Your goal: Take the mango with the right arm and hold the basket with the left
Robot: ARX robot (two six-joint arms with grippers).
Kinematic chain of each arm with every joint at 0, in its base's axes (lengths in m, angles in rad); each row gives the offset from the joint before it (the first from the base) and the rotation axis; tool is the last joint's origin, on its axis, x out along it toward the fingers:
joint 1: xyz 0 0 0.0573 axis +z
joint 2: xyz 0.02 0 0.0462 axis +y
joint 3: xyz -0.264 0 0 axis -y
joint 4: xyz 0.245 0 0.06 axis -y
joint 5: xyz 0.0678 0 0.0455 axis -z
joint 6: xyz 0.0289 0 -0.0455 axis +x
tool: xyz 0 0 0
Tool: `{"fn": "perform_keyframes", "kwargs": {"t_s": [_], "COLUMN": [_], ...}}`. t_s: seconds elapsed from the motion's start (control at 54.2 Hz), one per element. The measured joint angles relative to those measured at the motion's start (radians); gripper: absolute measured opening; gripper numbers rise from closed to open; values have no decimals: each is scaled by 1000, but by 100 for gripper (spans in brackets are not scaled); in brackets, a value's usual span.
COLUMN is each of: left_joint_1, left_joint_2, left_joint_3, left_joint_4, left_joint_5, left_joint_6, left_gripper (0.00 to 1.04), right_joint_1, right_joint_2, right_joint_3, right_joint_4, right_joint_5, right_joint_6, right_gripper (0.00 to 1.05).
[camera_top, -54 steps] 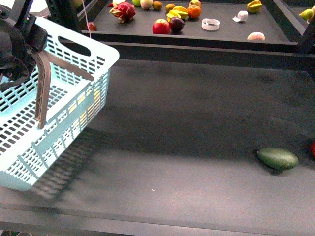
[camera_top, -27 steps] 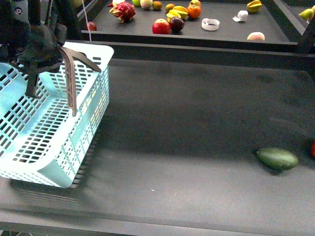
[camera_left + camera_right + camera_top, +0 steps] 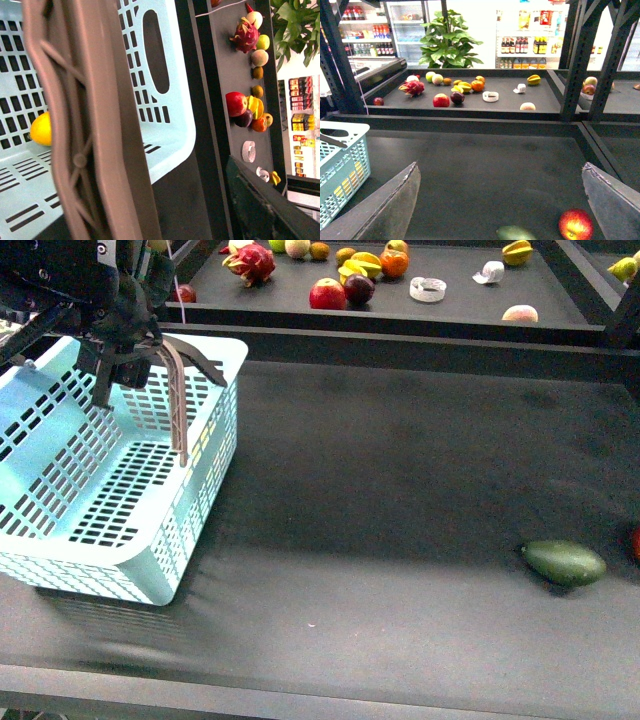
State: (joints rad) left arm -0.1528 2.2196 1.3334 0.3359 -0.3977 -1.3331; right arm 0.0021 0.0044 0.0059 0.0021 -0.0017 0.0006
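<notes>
The pale blue basket [image 3: 150, 530] sits on the dark table at the left, its grey-brown handle [image 3: 178, 400] raised. My black left gripper [image 3: 122, 360] is closed over the basket's far rim, holding the handle's top. In the left wrist view the handle [image 3: 85, 125] fills the near field and one dark finger [image 3: 265, 210] shows beside it. The yellow mango [image 3: 41, 129] lies inside the basket [image 3: 165, 135] on its floor. My right gripper [image 3: 500, 200] is open above the table's right part with nothing between its fingers; it does not show in the front view.
A dark green oval fruit [image 3: 565, 562] lies at the right of the table, with a red apple [image 3: 576, 225] beside it. The back shelf [image 3: 460, 302] carries several fruits and a tape roll. Dark frame posts [image 3: 577, 60] stand at the right.
The basket has come down from a tilt and now stands flat, shifted a little right. My left gripper and the handle have moved right and away from me.
</notes>
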Motion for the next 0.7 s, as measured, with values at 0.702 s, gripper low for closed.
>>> {"fn": "perform_keyframes", "kwargs": {"t_s": [0.702], "left_joint_1": [203], "left_joint_2": [-956], "left_joint_3": [-887], "left_joint_4": [65], "left_joint_5": [90], "left_joint_6": [351], "left_gripper": [97], "right_joint_1": [0], "right_joint_2": [0], "right_joint_3": [0], "right_joint_4": [0], "right_joint_5": [0], "right_joint_6": [0], "right_gripper": [96]}}
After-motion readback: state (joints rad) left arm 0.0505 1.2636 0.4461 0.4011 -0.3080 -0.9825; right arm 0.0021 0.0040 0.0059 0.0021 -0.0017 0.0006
